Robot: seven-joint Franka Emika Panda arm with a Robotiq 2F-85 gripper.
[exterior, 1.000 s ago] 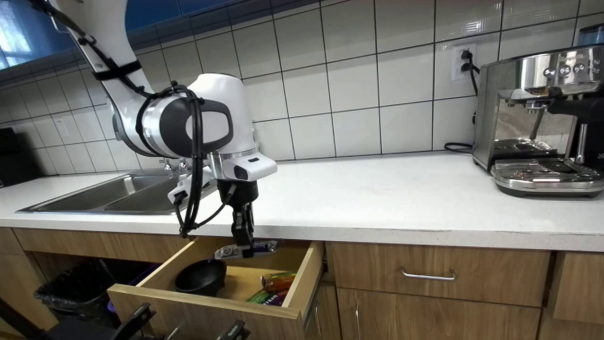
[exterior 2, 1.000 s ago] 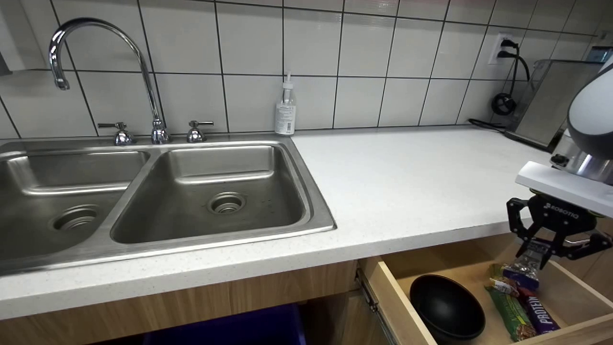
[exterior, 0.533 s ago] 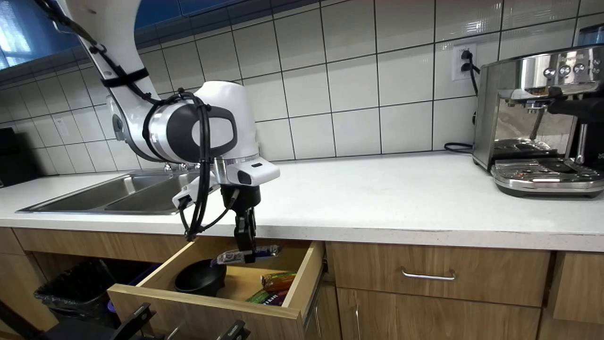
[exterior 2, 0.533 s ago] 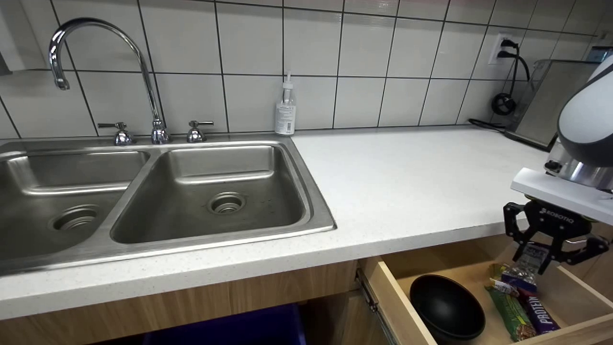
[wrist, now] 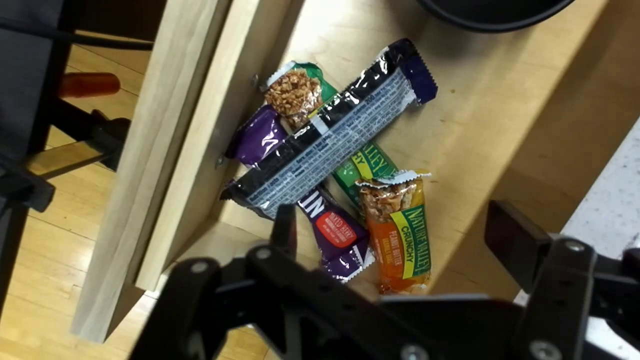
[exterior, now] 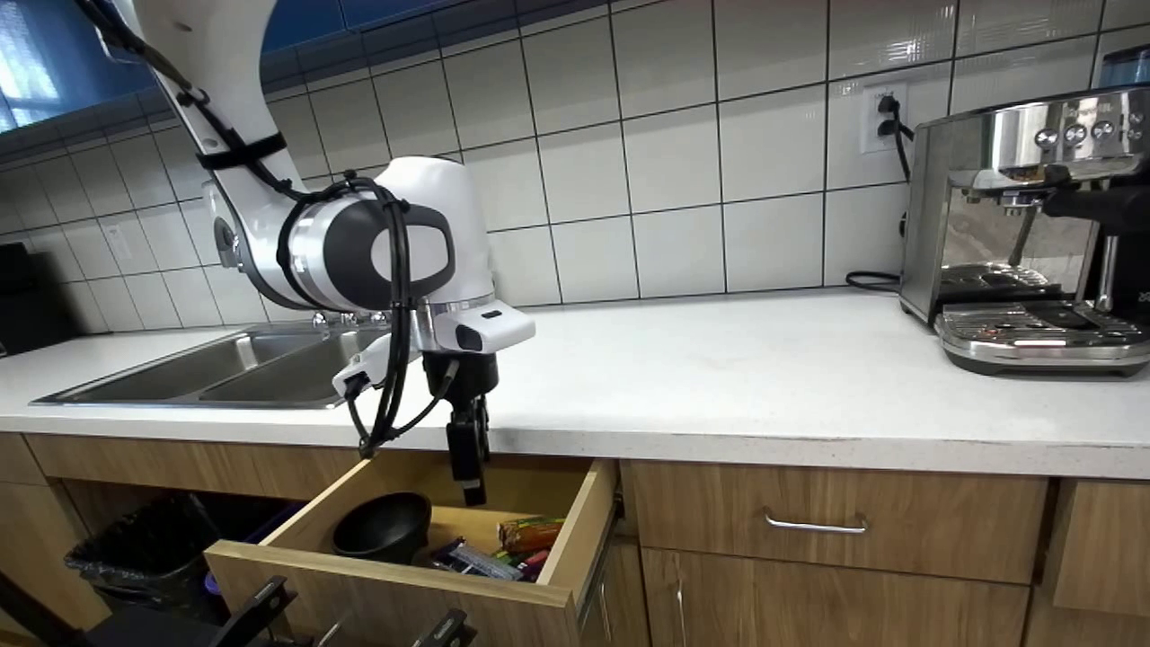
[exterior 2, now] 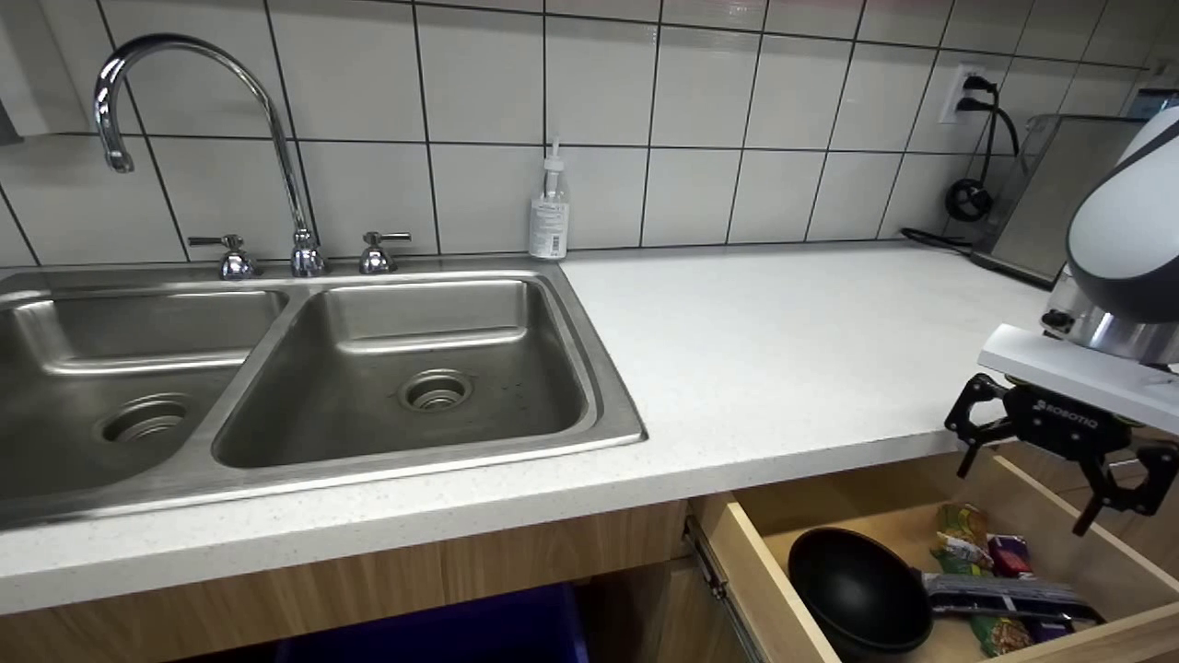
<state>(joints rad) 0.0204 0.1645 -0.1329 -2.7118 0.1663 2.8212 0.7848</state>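
Drawer: pulled out below the tabletop
Top bar: across two lower bars
Fourth bar: right of the lower bars in the wrist view
Bowl: in the drawer, left of the bars in both exterior views
Pincer: above the drawer
Sink: set in the tabletop
Bottle: behind the sink
Coffee machine: on the tabletop

Open wooden drawer carries everything; light wood base. Ref = black bowl, on the base, open side up. Wrapped bars all sit to one side of bowl. Green bar near bowl; purple bar on green's far side from bowl. Orange bar apart from bowl, crimped end at green. Dark bar crosses green and purple, one end toward bowl; base contact: can't tell.
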